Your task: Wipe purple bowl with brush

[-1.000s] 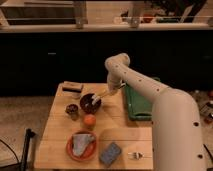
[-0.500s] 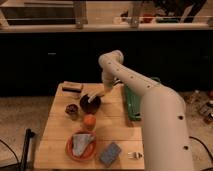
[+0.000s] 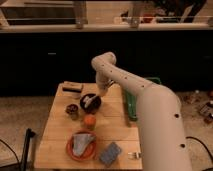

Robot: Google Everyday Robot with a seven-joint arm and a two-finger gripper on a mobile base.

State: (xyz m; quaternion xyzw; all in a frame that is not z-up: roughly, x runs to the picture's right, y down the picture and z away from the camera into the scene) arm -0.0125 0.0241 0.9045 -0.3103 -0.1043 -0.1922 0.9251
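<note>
Table [image 3: 55, 130]: wooden; every place below is given relative to the purple bowl.
Brown block [image 3: 72, 87]: left of the bowl and further back, lying flat, close to it.
Small cup [image 3: 72, 109]: dark, just beside the bowl on its left and a little nearer the front.
Orange plate [image 3: 81, 146]: well in front of the bowl, with a pale crumpled thing on it. No part in the task.
Brush [image 3: 89, 100]: shows as a pale streak inside the bowl, slanting up toward its right rim. Whether the head touches the bowl's inner wall cannot be told.
Purple bowl [image 3: 90, 102]: round and dark, upright, toward the back of the table.
Orange object [image 3: 89, 121]: small, just in front of the bowl, apart from it.
Gripper [image 3: 101, 91]: at the bowl's right rim, with the white arm coming down to it from above. It is clamped on the brush.
Sponge [image 3: 110, 153]: blue-grey, well in front of the bowl and slightly right.
Green tray [image 3: 131, 105]: right of the bowl, mostly hidden behind the arm.
Progress: the brush is already at the bowl, so reaching looks finished and the wipe looks under way or about to begin.
Left: sweeping the inside of the bowl, then lifting the brush clear. How much has been wiped cannot be judged.
</note>
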